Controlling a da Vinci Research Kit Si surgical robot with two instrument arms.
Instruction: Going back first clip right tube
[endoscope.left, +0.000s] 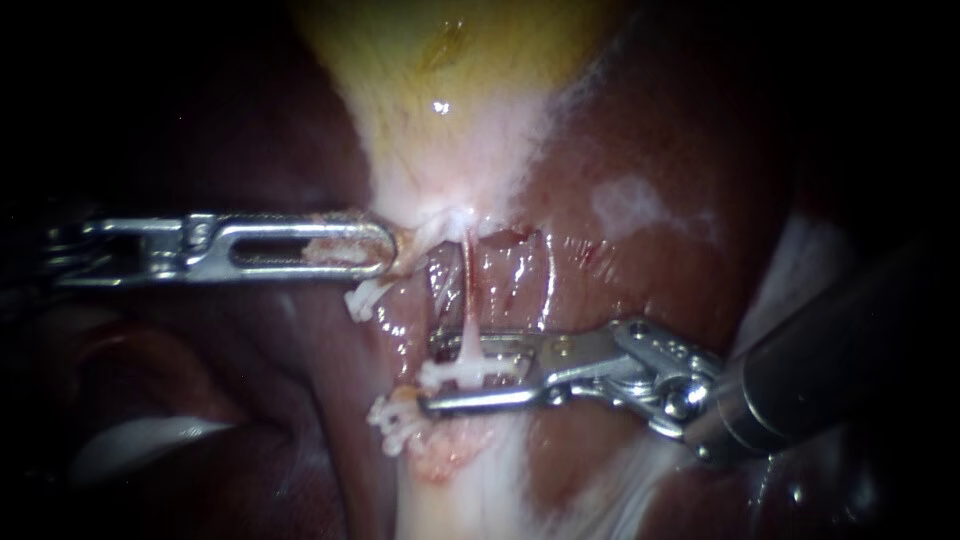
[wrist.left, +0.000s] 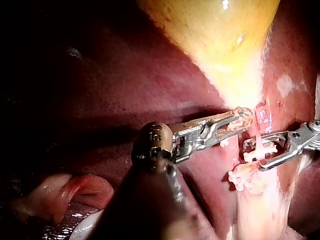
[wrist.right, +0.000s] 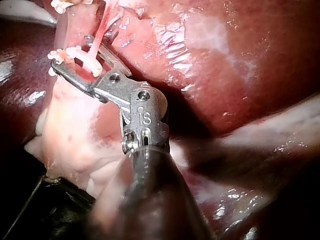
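Observation:
A thin pink tube (endoscope.left: 467, 300) runs down from the gallbladder neck, with a white clip (endoscope.left: 462, 373) across its lower part. My right instrument (endoscope.left: 430, 375) comes in from the right, its jaws open, one above and one below that clip, with gaps showing. In the right wrist view the clip (wrist.right: 80, 57) lies between the open jaws of my right instrument (wrist.right: 70, 52). My left instrument (endoscope.left: 385, 250) reaches in from the left, shut on tissue at the gallbladder neck; the left wrist view shows my left instrument (wrist.left: 242, 119) the same way.
The yellowish gallbladder (endoscope.left: 450, 90) hangs above and dark red liver (endoscope.left: 650, 150) lies on both sides. Two more white clips show, one (endoscope.left: 365, 300) just under the left jaws, another (endoscope.left: 395, 415) below the right jaws on pale tissue.

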